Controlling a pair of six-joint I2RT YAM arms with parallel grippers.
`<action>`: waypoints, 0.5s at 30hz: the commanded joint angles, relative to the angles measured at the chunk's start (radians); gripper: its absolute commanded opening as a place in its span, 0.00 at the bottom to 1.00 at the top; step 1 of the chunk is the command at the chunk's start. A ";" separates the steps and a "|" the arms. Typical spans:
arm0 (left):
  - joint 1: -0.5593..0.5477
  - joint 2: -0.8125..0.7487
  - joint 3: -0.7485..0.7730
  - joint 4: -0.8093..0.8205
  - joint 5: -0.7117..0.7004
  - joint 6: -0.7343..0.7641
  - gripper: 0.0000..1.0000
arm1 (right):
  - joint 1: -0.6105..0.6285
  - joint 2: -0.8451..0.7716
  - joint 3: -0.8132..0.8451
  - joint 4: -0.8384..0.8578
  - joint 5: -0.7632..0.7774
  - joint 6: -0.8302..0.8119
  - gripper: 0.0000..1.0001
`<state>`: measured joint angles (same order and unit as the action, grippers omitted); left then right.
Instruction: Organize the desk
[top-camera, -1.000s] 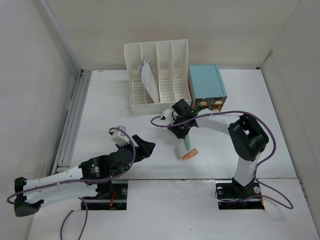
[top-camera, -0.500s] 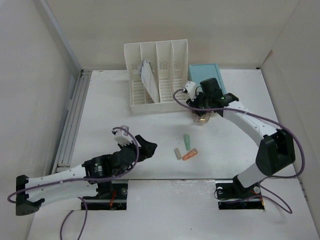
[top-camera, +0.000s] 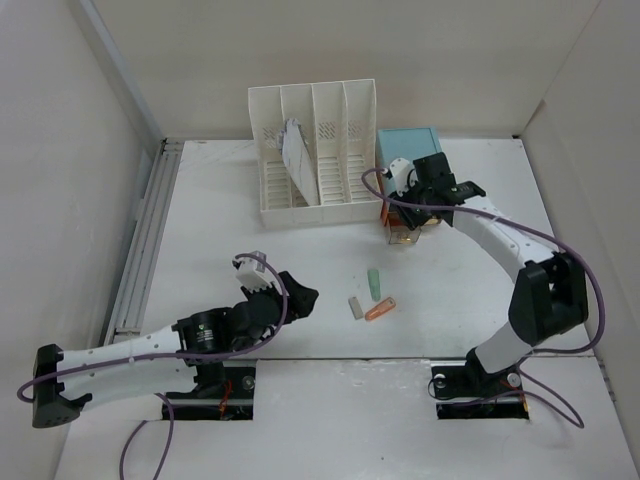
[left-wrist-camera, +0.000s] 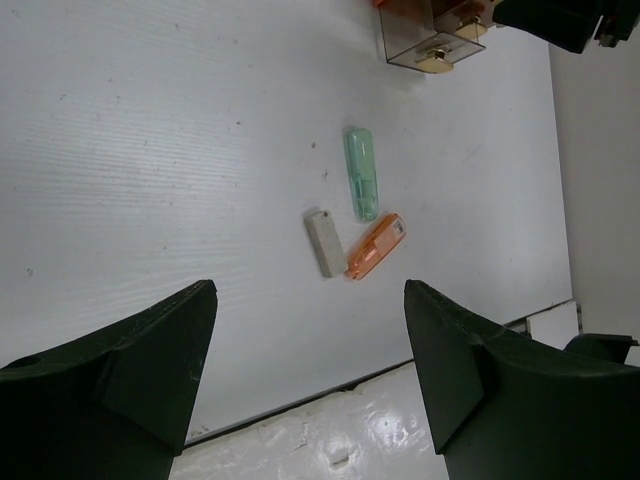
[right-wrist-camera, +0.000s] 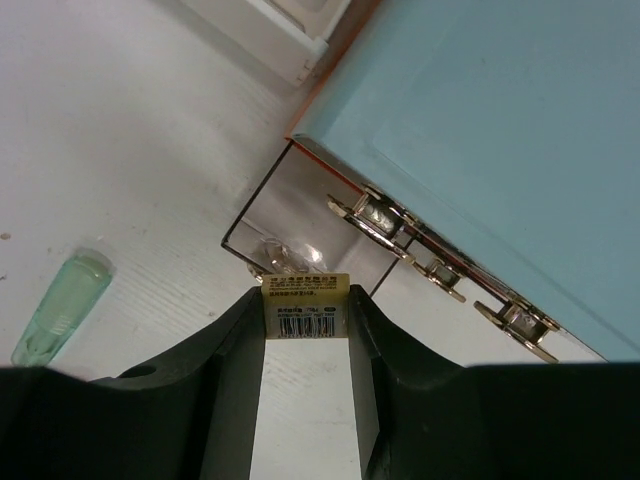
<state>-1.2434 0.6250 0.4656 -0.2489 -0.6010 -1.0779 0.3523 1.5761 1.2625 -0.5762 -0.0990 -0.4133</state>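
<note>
White walls on every side, and the white desk (top-camera: 230, 240) fills the floor under both arms, with a grey rail (top-camera: 145, 235) along its left edge.

Right jaws first, out on the end of the right arm (top-camera: 500, 235). They're pinched on a flat white piece (right-wrist-camera: 306, 370) with a yellow barcode label (right-wrist-camera: 306, 298) at the end that pokes out past the tips. Directly ahead of them is a clear drawer (right-wrist-camera: 290, 215), pulled out of the light-blue drawer box (right-wrist-camera: 500, 120). Can't tell if the piece actually touches the drawer. Gold knobs (right-wrist-camera: 375, 215) run along the box front just beyond. Off to the lower left of those jaws in the wrist view, a green translucent tube (right-wrist-camera: 60, 305) lies on the desk.

Left jaws, on the left arm (top-camera: 140, 350), are spread wide with nothing between them, hanging over bare desk. Out ahead, framed between the two fingers, a small grey block (left-wrist-camera: 323, 243) and an orange piece (left-wrist-camera: 376, 246) look to meet at one end. The green tube lies just past them.

Farthest from both, at the back of the desk, a white slotted file rack (top-camera: 315, 150) stands right beside the drawer box, with a sheet of paper (top-camera: 296, 150) leaning in one slot.
</note>
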 joint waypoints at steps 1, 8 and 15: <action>-0.004 -0.013 0.038 0.036 0.000 0.015 0.73 | -0.009 0.021 0.055 -0.002 0.042 0.070 0.00; -0.004 -0.013 0.038 0.036 0.000 0.015 0.73 | -0.018 0.030 0.046 0.032 0.065 0.172 0.00; -0.004 -0.031 0.028 0.036 0.000 0.015 0.73 | -0.018 0.062 0.046 0.064 0.111 0.261 0.00</action>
<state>-1.2434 0.6094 0.4660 -0.2333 -0.5983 -1.0779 0.3397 1.6310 1.2686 -0.5667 -0.0277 -0.2188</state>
